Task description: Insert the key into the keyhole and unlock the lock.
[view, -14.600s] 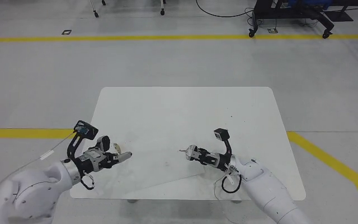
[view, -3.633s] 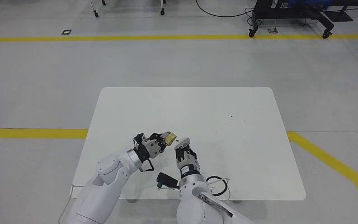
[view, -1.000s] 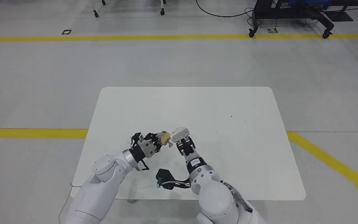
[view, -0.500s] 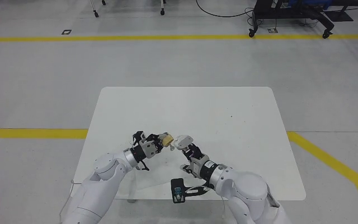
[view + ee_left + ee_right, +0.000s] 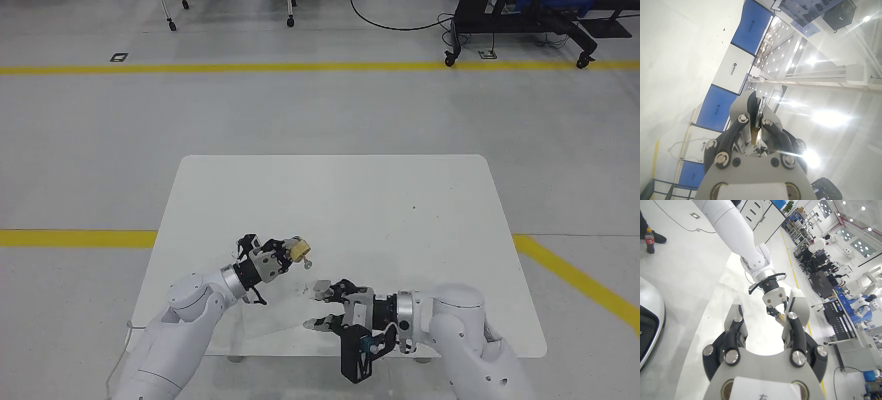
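My left gripper is held above the white table, left of its middle, and is shut on a small brass padlock. A small silvery piece, seemingly the key, sticks out of the padlock's underside. In the left wrist view the fingers clamp the brass body, with the steel shackle pointing away. My right gripper is nearer the front edge, apart from the padlock, open and empty. The right wrist view shows its spread gripper facing the left gripper and the padlock.
The table's far and right parts are bare. Yellow floor lines run behind the table and past both its sides. A bottle stands on the floor off the table.
My right gripper has drawn back from the padlock toward the table's front edge and opened. The left gripper has kept the padlock in place, with the small silvery piece now showing under it.
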{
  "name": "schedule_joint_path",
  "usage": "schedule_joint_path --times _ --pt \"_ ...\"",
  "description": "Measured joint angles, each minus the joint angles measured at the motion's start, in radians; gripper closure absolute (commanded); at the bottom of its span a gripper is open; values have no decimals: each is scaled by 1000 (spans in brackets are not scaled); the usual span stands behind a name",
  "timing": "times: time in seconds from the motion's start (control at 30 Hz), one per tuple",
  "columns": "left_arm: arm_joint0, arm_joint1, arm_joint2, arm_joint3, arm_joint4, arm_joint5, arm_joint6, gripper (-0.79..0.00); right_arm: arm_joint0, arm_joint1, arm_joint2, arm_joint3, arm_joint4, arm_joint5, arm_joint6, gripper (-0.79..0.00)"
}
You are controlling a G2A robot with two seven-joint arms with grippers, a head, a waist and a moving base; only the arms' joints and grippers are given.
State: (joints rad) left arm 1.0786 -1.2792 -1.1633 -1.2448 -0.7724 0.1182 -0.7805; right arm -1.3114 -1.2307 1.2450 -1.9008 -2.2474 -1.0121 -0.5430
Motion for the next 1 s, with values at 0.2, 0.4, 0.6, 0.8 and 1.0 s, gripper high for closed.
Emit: schedule_joint_path --times 0.2,0.4,0.6,0.8,1.0 --pt "19 5 -7 -34 37 -19 9 0 85 52 -101 106 59 0 42 0" --pt "19 10 -10 -45 82 -42 -31 0 132 96 -150 118 185 0 124 0" --pt "20 15 -7 -49 132 -80 -72 0 169 130 -182 130 311 0 225 0" --pt "21 19 -4 -56 160 -96 -93 0 192 159 -204 128 414 0 322 0" --pt "23 22 -1 -62 184 -111 -109 0 206 178 -214 121 498 0 380 0"
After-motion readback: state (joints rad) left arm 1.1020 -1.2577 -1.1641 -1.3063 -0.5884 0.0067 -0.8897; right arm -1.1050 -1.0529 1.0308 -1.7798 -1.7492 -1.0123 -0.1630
